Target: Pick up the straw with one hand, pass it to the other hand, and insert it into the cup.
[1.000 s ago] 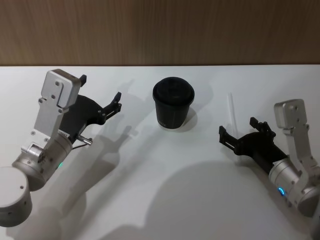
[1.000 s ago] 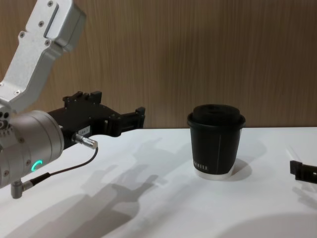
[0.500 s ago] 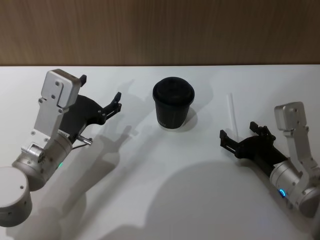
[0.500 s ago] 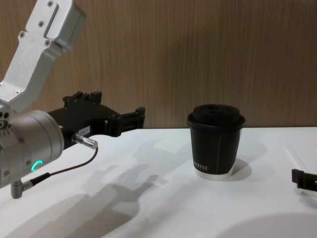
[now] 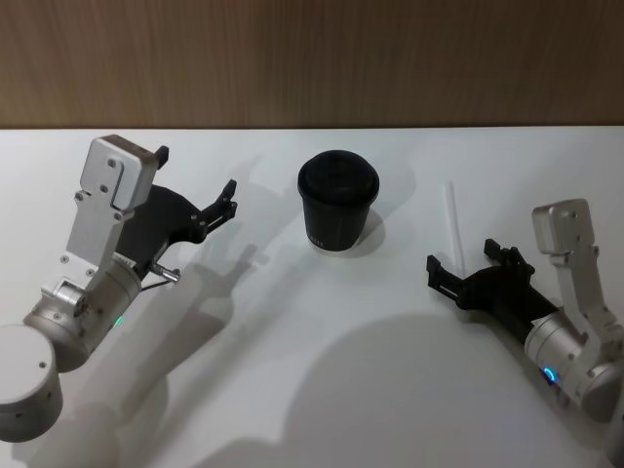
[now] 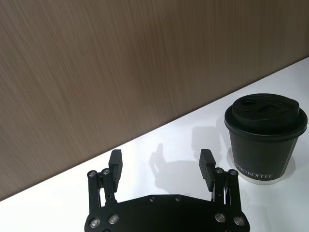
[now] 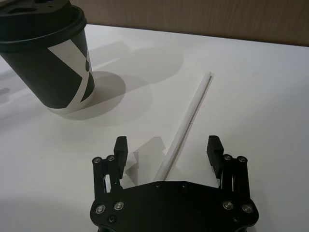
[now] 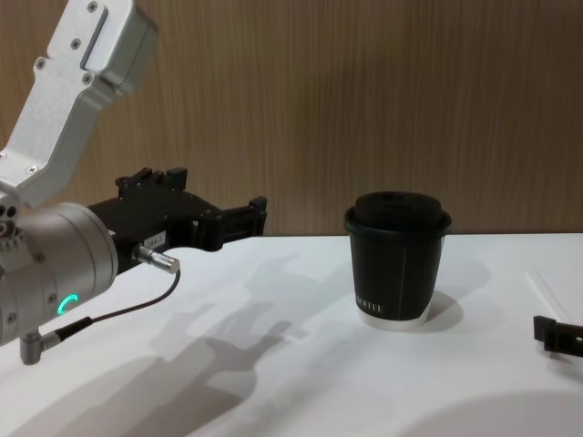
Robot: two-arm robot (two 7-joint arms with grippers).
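Lab-like test bench: plain white table (image 5: 283,331), wood-panel wall (image 5: 312,58).

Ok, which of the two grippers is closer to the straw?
The right gripper: the near end of the straw lies between its open fingers. The left gripper hangs open to the left of the cup, well away.

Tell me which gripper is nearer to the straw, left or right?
Right. The right gripper is open at the near end of the straw; the left gripper is far off, on the other side of the cup.
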